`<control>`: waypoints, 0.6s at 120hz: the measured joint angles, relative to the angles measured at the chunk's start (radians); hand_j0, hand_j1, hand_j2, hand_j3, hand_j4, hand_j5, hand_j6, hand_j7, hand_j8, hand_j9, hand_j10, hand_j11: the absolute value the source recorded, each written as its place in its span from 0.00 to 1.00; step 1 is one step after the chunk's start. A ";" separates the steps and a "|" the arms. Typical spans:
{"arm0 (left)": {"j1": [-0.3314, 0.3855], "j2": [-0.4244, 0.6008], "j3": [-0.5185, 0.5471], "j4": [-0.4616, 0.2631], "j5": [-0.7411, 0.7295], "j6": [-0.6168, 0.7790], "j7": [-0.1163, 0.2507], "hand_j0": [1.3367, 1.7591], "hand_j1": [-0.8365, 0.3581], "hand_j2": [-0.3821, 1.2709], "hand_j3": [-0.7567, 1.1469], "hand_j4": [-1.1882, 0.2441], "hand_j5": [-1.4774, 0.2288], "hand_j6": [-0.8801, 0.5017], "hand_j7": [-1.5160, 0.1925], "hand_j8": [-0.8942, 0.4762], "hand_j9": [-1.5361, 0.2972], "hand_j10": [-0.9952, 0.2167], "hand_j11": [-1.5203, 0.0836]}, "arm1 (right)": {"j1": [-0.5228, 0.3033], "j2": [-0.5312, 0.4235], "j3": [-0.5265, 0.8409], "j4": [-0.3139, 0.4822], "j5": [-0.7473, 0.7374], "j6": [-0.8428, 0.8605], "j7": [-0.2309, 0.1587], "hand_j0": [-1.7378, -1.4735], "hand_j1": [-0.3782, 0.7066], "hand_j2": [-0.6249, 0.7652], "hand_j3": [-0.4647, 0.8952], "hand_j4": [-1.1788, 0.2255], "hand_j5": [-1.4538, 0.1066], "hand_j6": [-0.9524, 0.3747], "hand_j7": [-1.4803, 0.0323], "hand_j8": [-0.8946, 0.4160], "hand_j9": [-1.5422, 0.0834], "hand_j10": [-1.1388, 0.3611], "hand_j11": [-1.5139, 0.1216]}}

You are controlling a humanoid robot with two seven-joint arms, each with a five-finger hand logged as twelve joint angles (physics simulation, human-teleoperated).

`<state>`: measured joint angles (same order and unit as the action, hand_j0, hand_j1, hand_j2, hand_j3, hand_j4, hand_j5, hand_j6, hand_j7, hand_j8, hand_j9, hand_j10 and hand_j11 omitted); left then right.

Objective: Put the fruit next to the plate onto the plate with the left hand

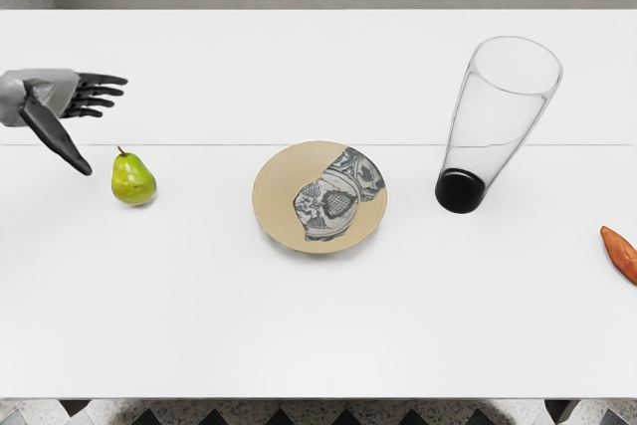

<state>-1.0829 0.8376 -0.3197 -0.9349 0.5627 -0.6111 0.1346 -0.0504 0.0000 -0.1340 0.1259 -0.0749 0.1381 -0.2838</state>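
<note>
Hovering at the picture's left edge, the left hand (55, 97) holds nothing: its four dark fingers (100, 92) are stretched out straight and pointing to the right, and the thumb slants down and to the right. The tip of that thumb ends just up and to the left of the pear (132, 181), with a small gap between them. The pear is green with a short brown stem and sits on the white table (299, 325) well to the left of the plate (279, 196), apart from it. Its long axis runs nearly up and down in the picture, tipped slightly left; the narrow stem end points up toward the far side of the table, and the broad rounded end faces the near edge. It appears to stand on that broad end. The plate is round and tan, and its only marking is a grey-blue ornamental pattern covering its right part. To the right of the plate stands a tall clear glass (498, 116) with a dark base. An orange-red elongated item (620, 254) lies at the right edge, partly cut off.
</note>
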 joint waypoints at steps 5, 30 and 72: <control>0.000 0.001 0.000 -0.001 0.006 0.000 0.000 0.76 0.97 0.23 0.40 0.81 0.85 0.62 0.87 0.64 0.82 0.80 0.93 | 0.000 0.000 0.000 0.000 0.000 0.000 0.000 0.30 0.03 0.45 0.34 0.84 0.93 0.72 0.98 0.68 0.95 0.76 0.93; -0.045 -0.004 -0.002 -0.002 0.023 0.000 0.076 0.76 0.97 0.23 0.40 0.81 0.85 0.62 0.87 0.63 0.82 0.80 0.93 | 0.002 0.000 0.001 0.000 0.001 0.000 -0.001 0.30 0.03 0.45 0.34 0.84 0.93 0.72 0.98 0.68 0.95 0.76 0.93; -0.137 -0.113 -0.001 -0.033 0.177 0.000 0.448 0.76 0.97 0.23 0.40 0.81 0.85 0.62 0.87 0.63 0.82 0.80 0.93 | -0.001 0.000 0.001 0.000 0.001 0.000 -0.001 0.30 0.03 0.45 0.34 0.84 0.93 0.72 0.98 0.68 0.95 0.76 0.93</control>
<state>-1.2202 0.7250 -0.3208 -0.9677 0.7401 -0.6112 0.5824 -0.0518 0.0000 -0.1334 0.1258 -0.0738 0.1380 -0.2845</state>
